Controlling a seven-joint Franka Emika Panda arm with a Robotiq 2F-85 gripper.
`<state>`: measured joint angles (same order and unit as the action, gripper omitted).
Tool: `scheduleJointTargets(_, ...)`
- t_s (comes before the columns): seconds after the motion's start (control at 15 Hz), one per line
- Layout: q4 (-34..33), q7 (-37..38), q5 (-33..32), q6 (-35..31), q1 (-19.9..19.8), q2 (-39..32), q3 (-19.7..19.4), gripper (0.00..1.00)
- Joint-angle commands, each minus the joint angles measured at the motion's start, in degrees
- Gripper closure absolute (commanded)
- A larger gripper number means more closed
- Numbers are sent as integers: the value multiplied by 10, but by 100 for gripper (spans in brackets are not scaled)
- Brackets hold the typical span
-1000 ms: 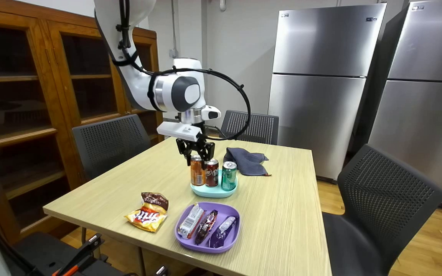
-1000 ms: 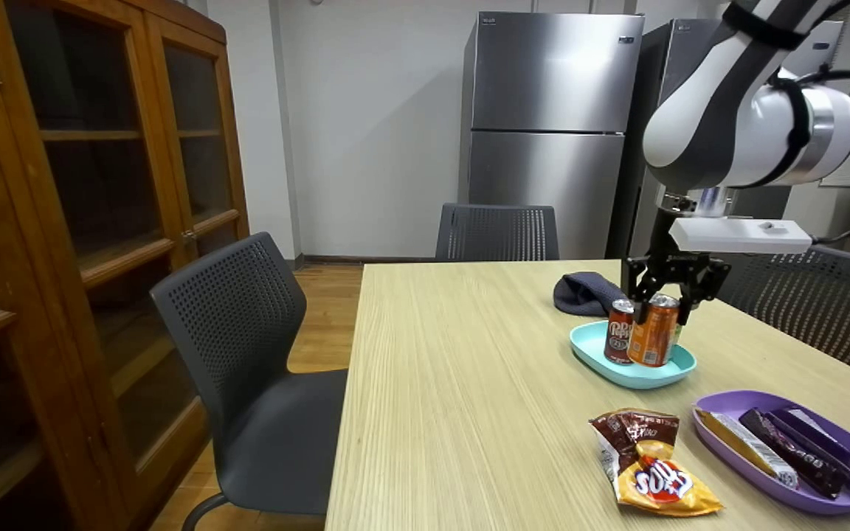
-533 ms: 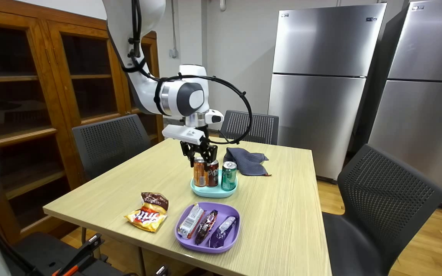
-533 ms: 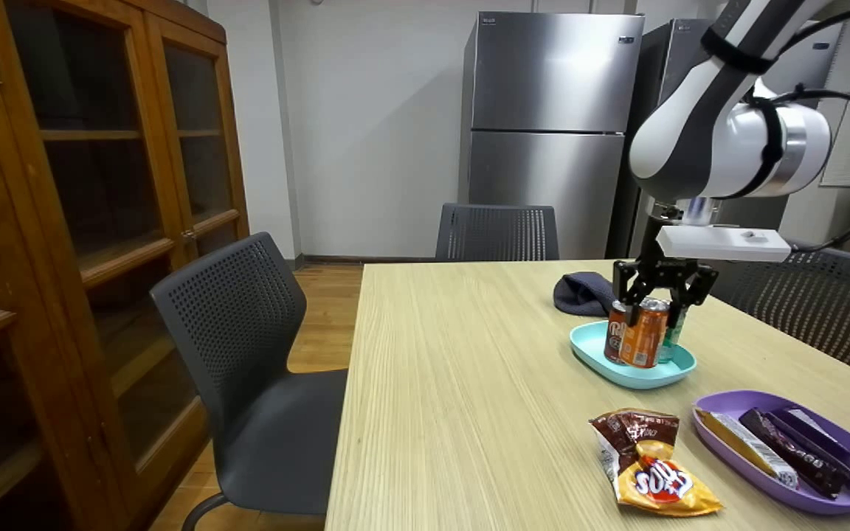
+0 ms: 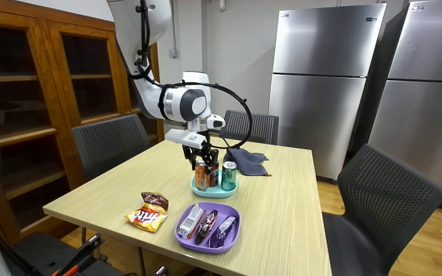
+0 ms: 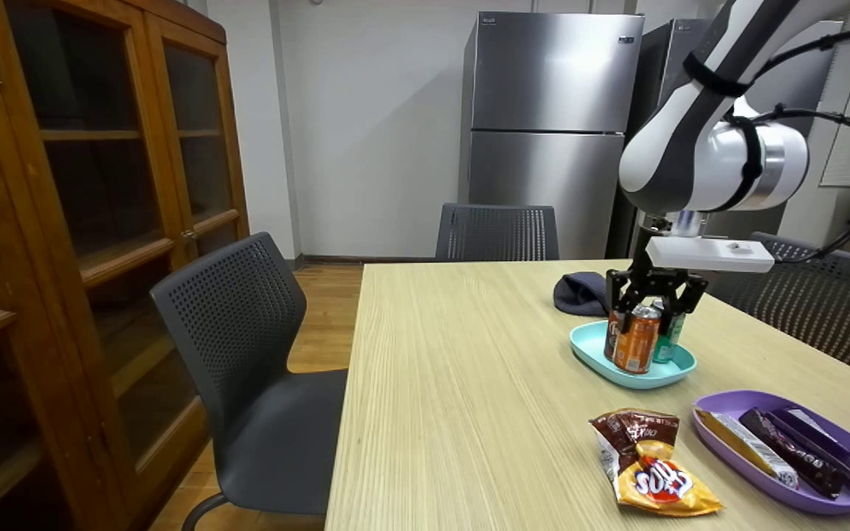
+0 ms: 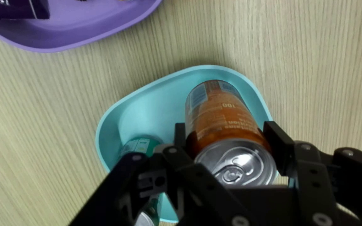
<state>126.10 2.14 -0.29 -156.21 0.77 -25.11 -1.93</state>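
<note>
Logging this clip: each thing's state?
Orange metal can, gripped
Black metal gripper, closed on orange can
Maroon metal can, upright
Green metal can, upright
Turquoise plastic tray, holding cans
Purple plastic tray, holding bars
Yellow foil bag, crinkled
Charcoal cloth, rumpled
Steel refrigerators, closed
Wooden cabinet, closed

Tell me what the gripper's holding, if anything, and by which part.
The gripper holds the orange can, gripped from both sides on the upper part of its body.

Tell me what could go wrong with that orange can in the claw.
The gripper holds the orange can; if its base isn't flat on the turquoise tray, which I can't confirm, letting go might tip it. A sideways nudge could also topple the dark red can or green can, both standing close by.
</note>
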Motion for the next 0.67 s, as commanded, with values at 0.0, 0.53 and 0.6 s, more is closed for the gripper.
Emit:
scheduleJointTargets(0.0,-18,-9,15,-4,-11,-11,13,62)
scheduleJointTargets(0.53,-19,-5,13,-8,-8,-17,10,5)
scheduleJointTargets(0.6,-19,-5,13,-9,-8,-16,10,1)
